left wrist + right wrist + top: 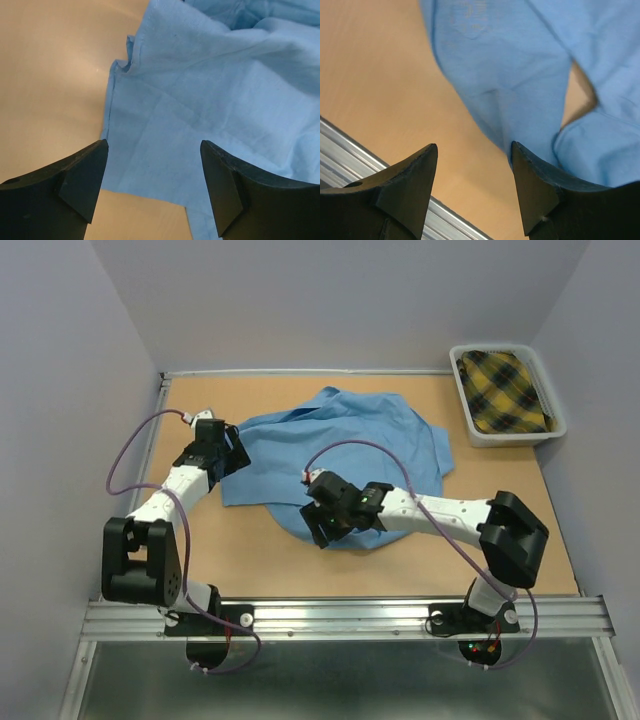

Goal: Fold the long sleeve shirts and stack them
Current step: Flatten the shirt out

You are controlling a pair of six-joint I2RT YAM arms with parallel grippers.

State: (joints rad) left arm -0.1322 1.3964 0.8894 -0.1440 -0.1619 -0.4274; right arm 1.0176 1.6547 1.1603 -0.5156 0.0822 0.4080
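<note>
A plain light blue long sleeve shirt [350,445] lies crumpled in the middle of the table. My left gripper [232,455] is open and empty over the shirt's left edge; the left wrist view shows the cloth [210,100] and its lower left corner between the open fingers. My right gripper [322,525] is open and empty at the shirt's near edge; the right wrist view shows the blue cloth [510,65] just ahead of the right finger, with bare table between the fingers. A second, yellow plaid shirt [505,390] lies in a bin.
A grey bin [478,430] stands at the back right corner and holds the plaid shirt. The metal rail [340,615] runs along the near edge, also seen in the right wrist view [350,145]. Walls close the left, back and right sides.
</note>
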